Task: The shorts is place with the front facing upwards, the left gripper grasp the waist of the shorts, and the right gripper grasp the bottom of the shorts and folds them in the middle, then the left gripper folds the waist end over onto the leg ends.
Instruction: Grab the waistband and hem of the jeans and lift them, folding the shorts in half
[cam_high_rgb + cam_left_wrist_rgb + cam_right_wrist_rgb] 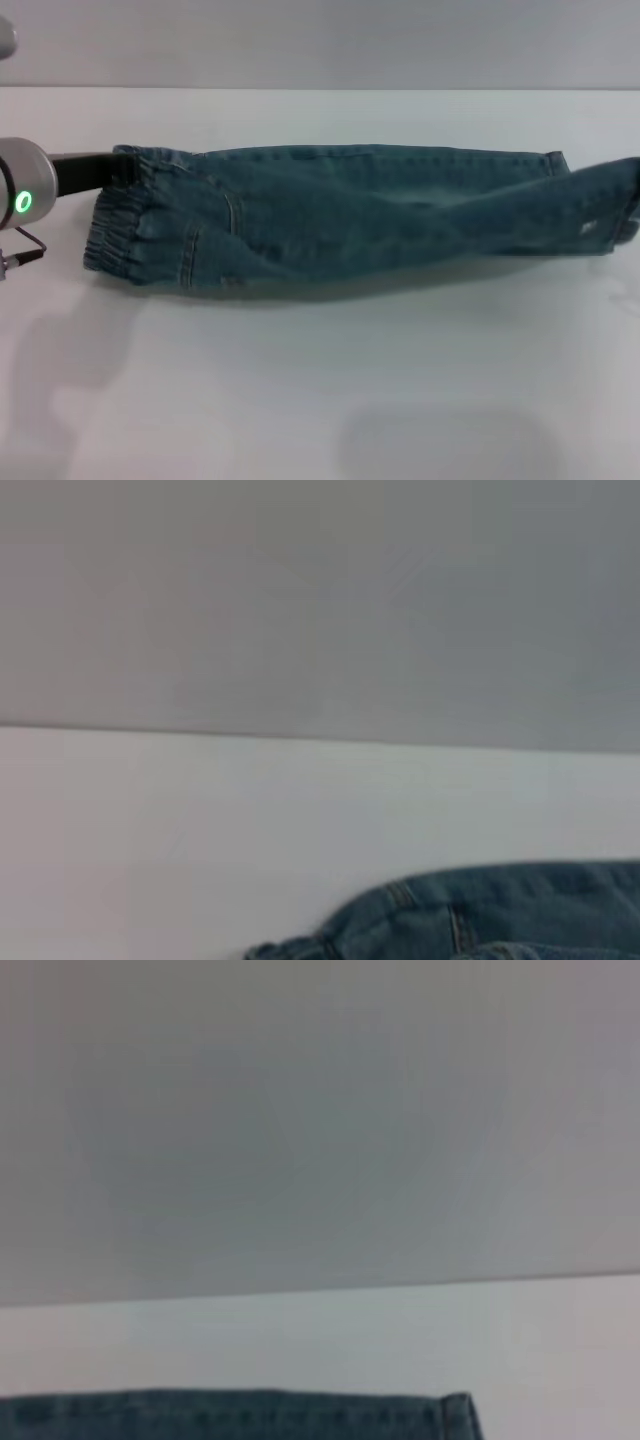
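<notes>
Denim shorts (340, 215) being folded lengthwise; no writing legible.

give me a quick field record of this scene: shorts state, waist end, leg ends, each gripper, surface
shorts: still being folded lengthwise, upper layer held above the table
waist end: puckered elastic band, on the robot's left
leg ends: on the robot's right, top hem slightly askew
left gripper: at the far corner of the waistband
right gripper: not in view
surface: white table

Soft even light, faint shadows, blurry wrist views
</notes>
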Motion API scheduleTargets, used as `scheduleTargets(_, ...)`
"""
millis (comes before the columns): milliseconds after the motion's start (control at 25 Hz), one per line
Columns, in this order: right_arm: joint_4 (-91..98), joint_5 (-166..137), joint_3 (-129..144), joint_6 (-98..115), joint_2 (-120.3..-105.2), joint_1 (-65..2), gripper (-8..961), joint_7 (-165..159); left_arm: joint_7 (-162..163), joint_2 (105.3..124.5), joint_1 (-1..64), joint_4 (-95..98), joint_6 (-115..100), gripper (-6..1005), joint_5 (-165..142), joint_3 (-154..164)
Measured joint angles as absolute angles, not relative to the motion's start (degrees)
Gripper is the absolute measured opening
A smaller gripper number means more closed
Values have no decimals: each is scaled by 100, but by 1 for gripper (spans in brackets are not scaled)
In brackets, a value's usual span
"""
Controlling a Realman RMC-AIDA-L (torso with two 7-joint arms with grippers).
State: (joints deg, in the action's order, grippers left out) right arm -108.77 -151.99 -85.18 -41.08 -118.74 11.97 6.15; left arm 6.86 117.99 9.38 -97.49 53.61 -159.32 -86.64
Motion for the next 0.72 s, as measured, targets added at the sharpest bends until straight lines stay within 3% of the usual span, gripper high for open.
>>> scheduleTargets(720,-9942,-14855,-8575,-2632,-11870,1197,20,636,723,11794,927,-9336,4046,135,-15774,-8795)
